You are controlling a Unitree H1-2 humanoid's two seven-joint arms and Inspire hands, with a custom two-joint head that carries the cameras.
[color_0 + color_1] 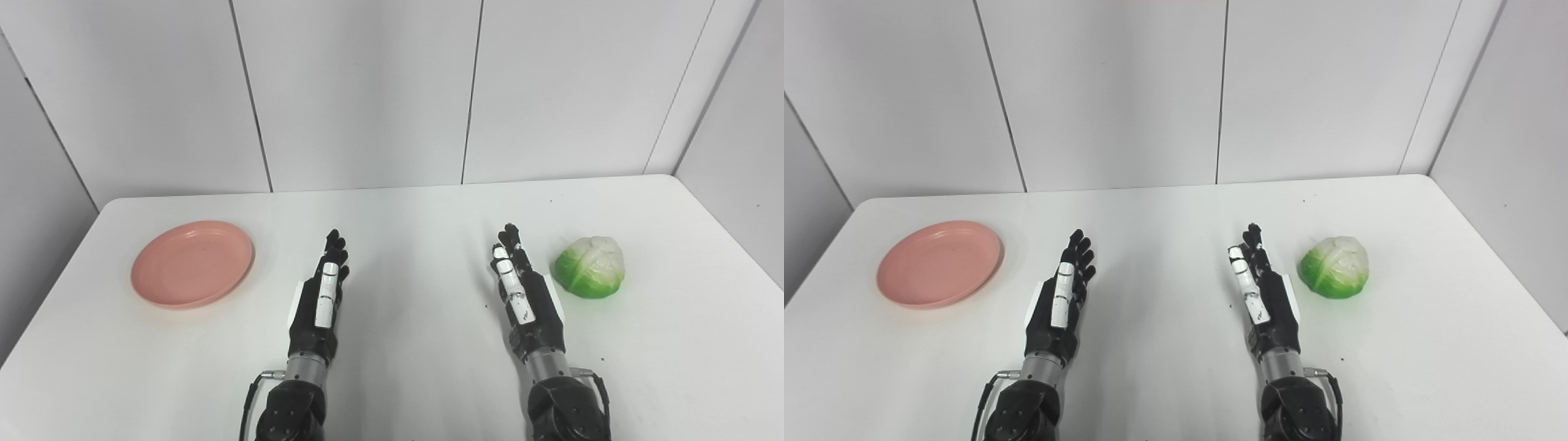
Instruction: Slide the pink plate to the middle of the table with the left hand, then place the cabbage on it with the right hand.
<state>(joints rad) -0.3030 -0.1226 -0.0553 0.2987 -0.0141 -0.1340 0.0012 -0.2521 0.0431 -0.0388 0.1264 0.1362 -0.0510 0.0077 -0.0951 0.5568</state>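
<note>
Two robot arms are seen entering from the bottom edge of the frame over a white counter (404, 214) that fills the lower half, backed by pale wall panels (361, 92) across the upper half. A pink plate (192, 263) is set flat at the left of the frame, empty, nearer the counter's left edge than its middle. The left hand (321, 297), black with white patches, is placed lower centre-left, fingers stretched forward and holding nothing, apart from the plate. The right hand (520, 291) is placed lower centre-right in the same open, empty pose. A green and white cabbage (590, 267) is seen at the right of the frame, resting on the counter just beside the right hand, untouched.
</note>
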